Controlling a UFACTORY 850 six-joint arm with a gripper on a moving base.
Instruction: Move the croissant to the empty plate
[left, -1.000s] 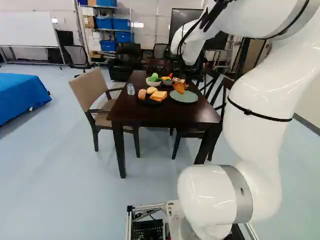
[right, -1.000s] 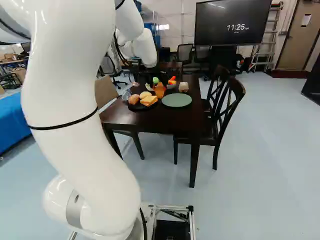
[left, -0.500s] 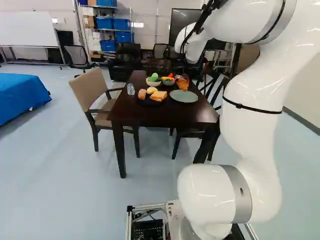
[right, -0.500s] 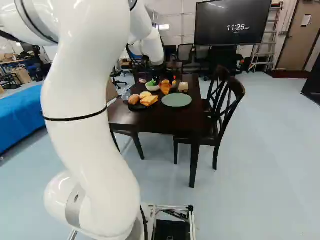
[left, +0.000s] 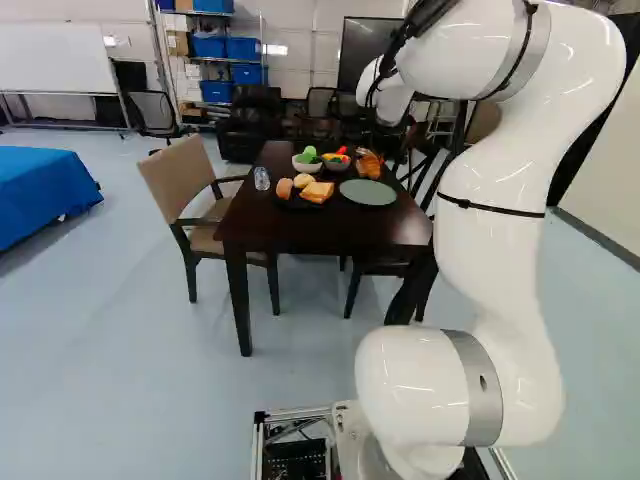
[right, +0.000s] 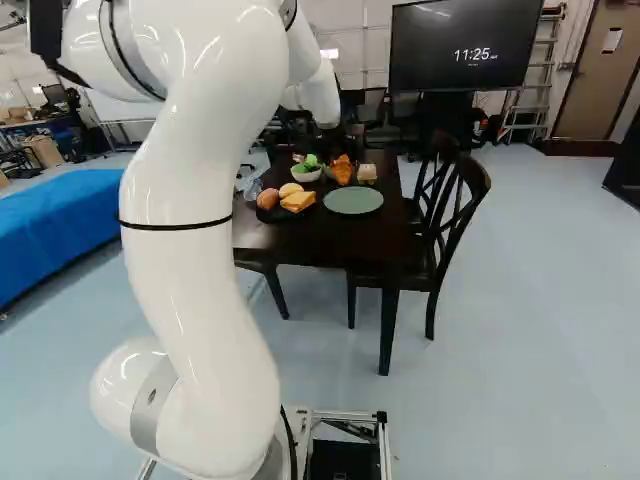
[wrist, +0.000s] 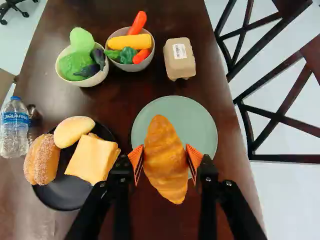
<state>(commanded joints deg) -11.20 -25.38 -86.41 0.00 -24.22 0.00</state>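
Between the orange pads (wrist: 135, 159) of the black two-fingered gripper (wrist: 165, 156), the plump golden-brown croissant (wrist: 166, 162) is gripped aloft. Over the round pale-green plate (wrist: 200, 122), near the dark wooden table's (wrist: 229, 167) right edge, it should be centred, lowered gently, then released.

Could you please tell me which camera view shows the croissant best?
The wrist view: there the croissant looks large and nearly whole, its ridges plain, held in the tool and partly overlapping the green plate. Both base views show it only small and far off, with little detail.
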